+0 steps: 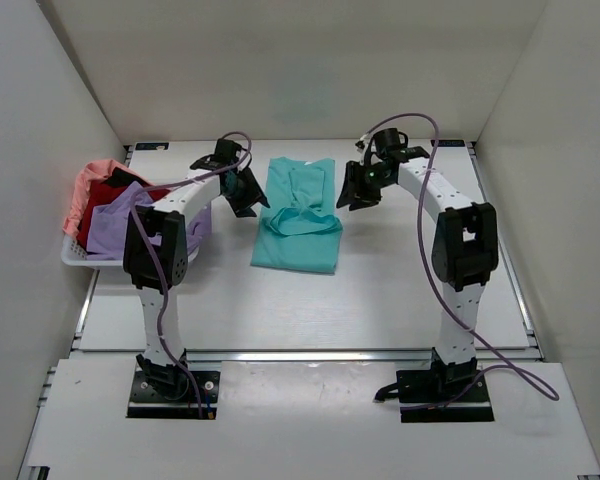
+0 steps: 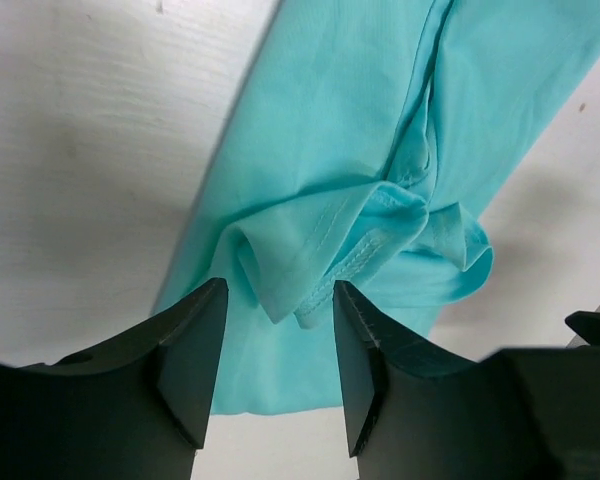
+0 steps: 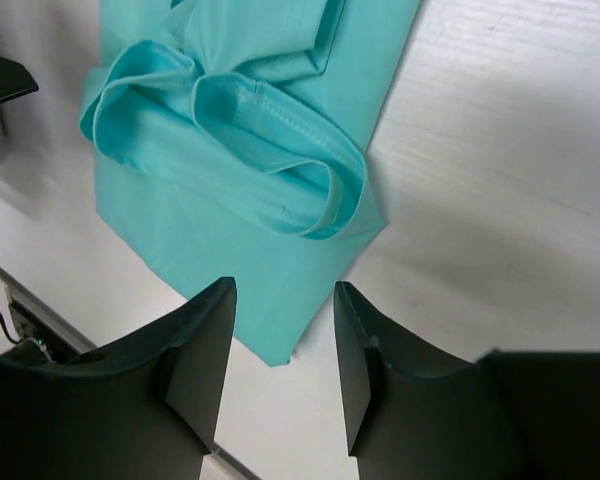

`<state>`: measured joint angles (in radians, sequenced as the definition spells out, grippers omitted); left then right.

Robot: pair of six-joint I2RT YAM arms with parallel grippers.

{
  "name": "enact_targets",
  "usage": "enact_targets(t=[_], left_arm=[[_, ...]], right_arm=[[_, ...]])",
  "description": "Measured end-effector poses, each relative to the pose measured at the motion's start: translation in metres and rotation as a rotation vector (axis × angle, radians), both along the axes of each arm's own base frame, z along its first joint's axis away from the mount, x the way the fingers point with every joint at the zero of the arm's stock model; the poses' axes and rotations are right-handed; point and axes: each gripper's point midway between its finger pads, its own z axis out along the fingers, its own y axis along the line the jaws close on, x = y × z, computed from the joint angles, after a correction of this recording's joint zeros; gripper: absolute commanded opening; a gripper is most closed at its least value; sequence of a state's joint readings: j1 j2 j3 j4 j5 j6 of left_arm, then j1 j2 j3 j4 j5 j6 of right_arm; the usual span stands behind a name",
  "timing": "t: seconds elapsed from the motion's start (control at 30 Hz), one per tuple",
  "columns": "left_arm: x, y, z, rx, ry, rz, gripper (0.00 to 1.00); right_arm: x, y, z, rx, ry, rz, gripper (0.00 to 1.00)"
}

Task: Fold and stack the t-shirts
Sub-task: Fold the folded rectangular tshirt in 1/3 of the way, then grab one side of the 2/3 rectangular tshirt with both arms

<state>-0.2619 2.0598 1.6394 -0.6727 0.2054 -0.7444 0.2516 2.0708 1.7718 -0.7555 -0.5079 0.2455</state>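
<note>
**Teal shirt lies half-folded between two released claws**

At the far left of the desk sits a white mesh basket with three shirts heaped in it. The salmon pink shirt spills over the far left rim. The dark red shirt is bunched beside it. The lavender shirt lies on top towards the near side, partly hidden behind the left arm's elbow.

Next along, the left claw hangs above the desk just beside the left edge of the teal shirt. Its wrist camera shows the two dark fingers spread apart with nothing between them, and the cloth lying below.

The teal shirt is flat on the middle of the desk, between the two arms. Its sides are turned in so it makes a long panel running away from the arm bases. A rumpled band of hemmed cloth crosses it about halfway along.

On the right, the right claw hovers near the shirt's right edge. It is also released, fingers apart and gripping nothing, with the cloth's edge and bare desk beneath.
</note>
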Motion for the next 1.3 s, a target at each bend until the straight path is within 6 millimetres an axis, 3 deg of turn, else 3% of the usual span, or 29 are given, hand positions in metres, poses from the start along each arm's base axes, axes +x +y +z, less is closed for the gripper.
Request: enact_targets(t=[0.1,0.2,0.37,0.5,0.6,0.77,0.87,0.93,1.0,1.1,1.13,1.3], left_arm=[[0.002,0.006,0.001,0.005,-0.006,0.013,0.58],[-0.011,0.009,-0.004,0.015,0.008,0.012,0.59],[-0.070,0.016,-0.024,0.060,0.095,-0.017,0.63],[-0.113,0.021,-0.039,0.090,0.157,-0.039,0.65],[-0.128,0.024,-0.047,0.110,0.181,-0.047,0.65],[-0.125,0.016,-0.051,0.138,0.144,-0.068,0.66],[-0.125,0.006,-0.056,0.149,0.130,-0.093,0.63],[-0.125,0.002,-0.059,0.150,0.129,-0.100,0.58],[-0.123,-0.002,-0.059,0.145,0.117,-0.102,0.41],[-0.123,-0.002,-0.063,0.142,0.107,-0.096,0.02],[-0.123,-0.003,-0.064,0.136,0.107,-0.096,0.00],[-0.121,-0.003,-0.061,0.121,0.104,-0.095,0.00]], right_arm=[[0.000,-0.006,0.001,-0.010,-0.021,-0.023,0.43],[-0.027,-0.013,-0.010,-0.025,0.009,-0.040,0.45],[-0.093,-0.019,-0.034,-0.038,0.095,-0.051,0.51],[-0.125,-0.005,-0.053,-0.026,0.142,-0.023,0.52],[-0.137,0.011,-0.059,-0.015,0.148,0.014,0.52],[-0.137,0.040,-0.062,0.016,0.117,0.050,0.52],[-0.136,0.043,-0.073,0.008,0.136,0.036,0.52],[-0.135,0.040,-0.083,-0.017,0.158,0.009,0.52],[-0.135,0.040,-0.085,-0.016,0.170,-0.009,0.43],[-0.136,0.037,-0.091,-0.004,0.170,-0.032,0.13],[-0.137,0.035,-0.093,-0.002,0.174,-0.034,0.00],[-0.133,0.029,-0.091,-0.032,0.179,-0.045,0.01]])
